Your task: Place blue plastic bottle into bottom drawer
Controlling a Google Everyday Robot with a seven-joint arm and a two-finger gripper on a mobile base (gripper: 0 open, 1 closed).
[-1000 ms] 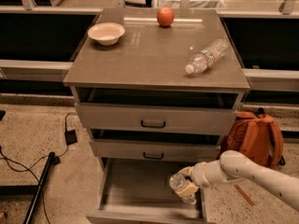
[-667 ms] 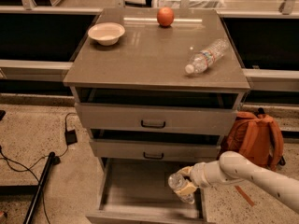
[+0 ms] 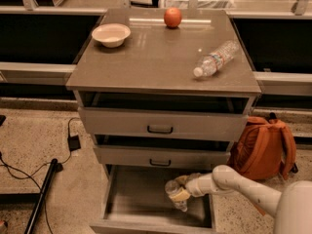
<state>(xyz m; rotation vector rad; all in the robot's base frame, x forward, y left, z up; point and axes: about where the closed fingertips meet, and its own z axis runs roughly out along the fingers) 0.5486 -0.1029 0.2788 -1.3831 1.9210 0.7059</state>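
Note:
The bottom drawer (image 3: 134, 196) of the grey cabinet stands pulled out, a wide shallow grey tray. My gripper (image 3: 182, 188) reaches in from the right on a white arm, over the drawer's right half. It is shut on the blue plastic bottle (image 3: 176, 196), a stout clear bottle with a pale label. The bottle hangs tilted, cap end up and to the left, low inside the drawer. I cannot tell whether it touches the drawer floor.
The two upper drawers (image 3: 161, 123) show black handles and stand slightly ajar. A slim clear bottle (image 3: 216, 58), an orange fruit (image 3: 172, 17) and a white bowl (image 3: 111, 34) are on the cabinet top. An orange backpack (image 3: 263, 147) sits right; cables and a black pole (image 3: 41, 194) lie left.
My gripper has moved a little to the left with the bottle in it, further over the open bottom drawer. Nothing else has moved.

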